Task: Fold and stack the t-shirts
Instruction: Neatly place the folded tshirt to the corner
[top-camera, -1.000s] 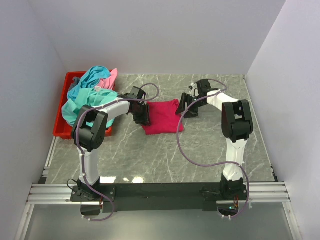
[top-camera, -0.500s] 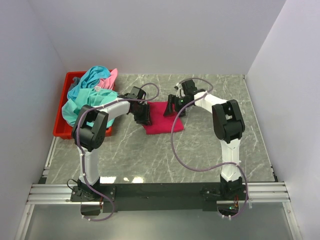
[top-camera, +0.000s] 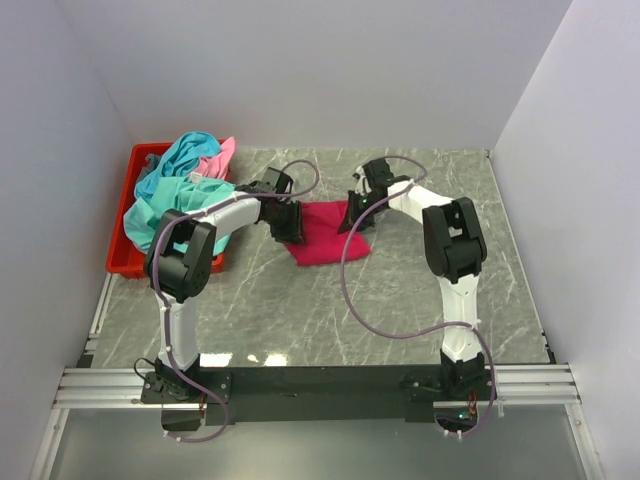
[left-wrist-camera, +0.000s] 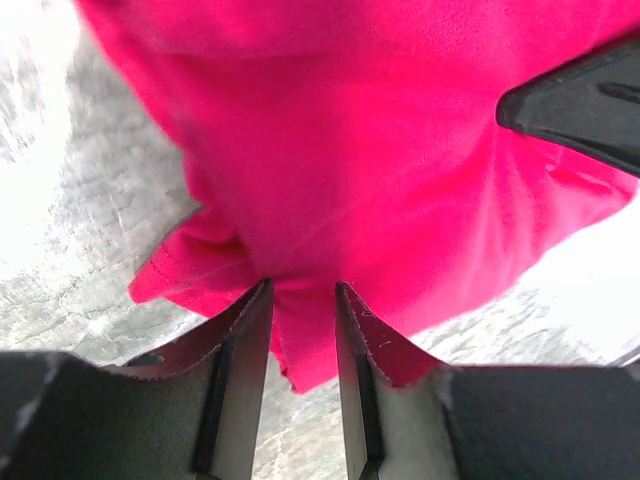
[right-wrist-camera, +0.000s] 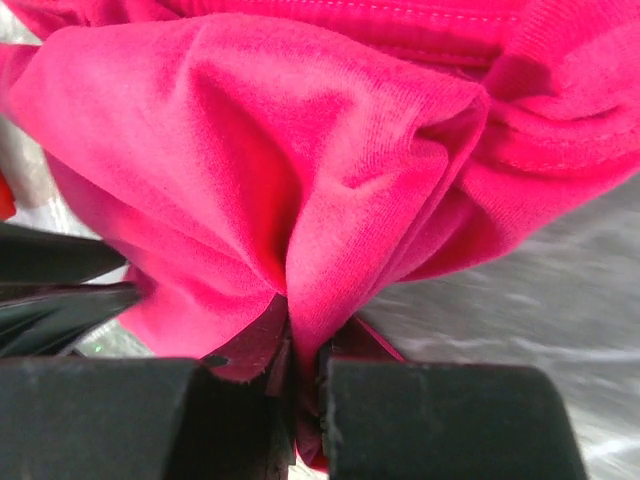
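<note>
left pincer (left-wrist-camera: 302, 288) narrow, part open over magenta t-shirt (top-camera: 322, 238) edge | right pincer (right-wrist-camera: 303, 340) clamped on its fold | shirt bunched on surface (top-camera: 400, 290) between both | step: we judge mid-fold | next: lay edges square, then release

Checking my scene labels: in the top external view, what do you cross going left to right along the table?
red bin → left claw → magenta-red t-shirt → right claw

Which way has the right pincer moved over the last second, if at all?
Yes. The right pincer has shifted left, closer to the red bin, with the magenta t-shirt pinched in it.
</note>
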